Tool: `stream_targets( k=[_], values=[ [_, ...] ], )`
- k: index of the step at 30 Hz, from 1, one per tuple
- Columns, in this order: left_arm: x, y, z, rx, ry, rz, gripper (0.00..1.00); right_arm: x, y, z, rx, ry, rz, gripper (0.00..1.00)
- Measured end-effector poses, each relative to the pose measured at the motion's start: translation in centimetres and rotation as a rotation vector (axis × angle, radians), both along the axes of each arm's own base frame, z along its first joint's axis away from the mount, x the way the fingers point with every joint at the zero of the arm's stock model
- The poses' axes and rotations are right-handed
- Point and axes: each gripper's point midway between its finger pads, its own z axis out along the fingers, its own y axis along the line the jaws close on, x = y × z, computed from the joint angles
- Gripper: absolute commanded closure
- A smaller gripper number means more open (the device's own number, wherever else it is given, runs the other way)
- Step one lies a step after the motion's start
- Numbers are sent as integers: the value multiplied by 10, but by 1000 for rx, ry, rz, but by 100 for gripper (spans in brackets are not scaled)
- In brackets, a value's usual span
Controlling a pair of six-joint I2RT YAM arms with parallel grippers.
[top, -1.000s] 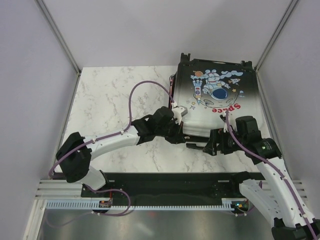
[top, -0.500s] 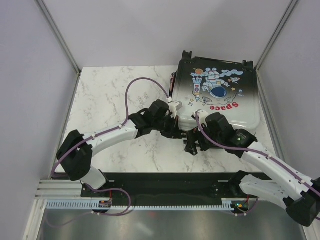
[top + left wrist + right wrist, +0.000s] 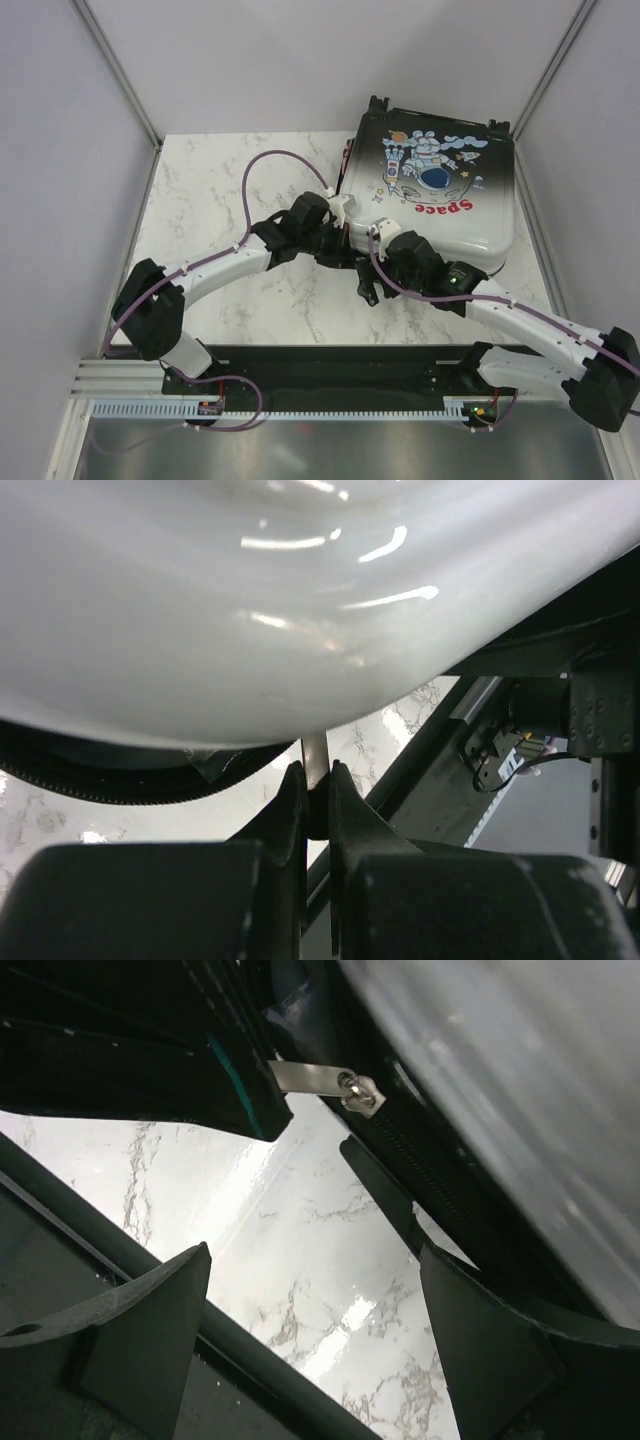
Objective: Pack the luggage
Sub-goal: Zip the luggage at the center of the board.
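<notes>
The luggage (image 3: 435, 190), its astronaut and "Space" print facing up, lies closed at the back right of the marble table. My left gripper (image 3: 343, 228) is at its front-left corner. In the left wrist view it (image 3: 317, 777) is shut on a metal zipper pull (image 3: 315, 752) under the white shell (image 3: 250, 610). My right gripper (image 3: 368, 287) is open just in front of the case's near edge. The right wrist view shows its open fingers (image 3: 150, 1310) below the zipper track, with the metal zipper pull (image 3: 310, 1077) above them and the shell (image 3: 520, 1080) at the upper right.
The marble table (image 3: 220, 190) stretches left of the case. Grey walls with metal corner posts (image 3: 120, 75) close in the back and sides. A black base plate (image 3: 330, 365) runs along the near edge.
My right arm has swung left along the case's near edge, ending close to the left gripper. The left gripper has shifted slightly up and left, and the case has turned a little.
</notes>
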Motion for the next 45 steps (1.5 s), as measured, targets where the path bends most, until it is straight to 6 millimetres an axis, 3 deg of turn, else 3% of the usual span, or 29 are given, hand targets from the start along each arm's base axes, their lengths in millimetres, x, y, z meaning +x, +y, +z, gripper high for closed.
stream_targets(
  k=[3,5,11,28,31,32,35,37,41,42,45],
  values=[
    [8,6,1,-2,2,21,98,5,10,-14,-35,1,6,6],
    [13,10,2,-2,2,37,98,8,10,-35,-105,28,1,6],
    [24,20,2,0,4,74,98,26,20,-35,-119,-23,-25,5],
    [29,25,6,6,-19,97,98,41,18,-38,-192,-101,-47,7],
    [31,28,5,12,-30,105,98,46,20,-43,-199,-107,-52,24],
    [32,28,5,14,-31,105,98,47,19,-45,-208,-109,-57,38],
    [32,30,5,18,-35,105,98,55,11,-51,-252,-120,-95,56],
    [33,31,5,20,-39,107,98,58,8,-52,-274,-134,-97,61],
    [34,34,4,27,-48,115,98,61,8,-54,-292,-146,-91,96],
    [35,36,4,30,-52,120,98,61,9,-54,-290,-145,-88,100],
    [36,43,4,40,-74,142,98,62,15,-53,-278,-135,-74,100]
  ],
)
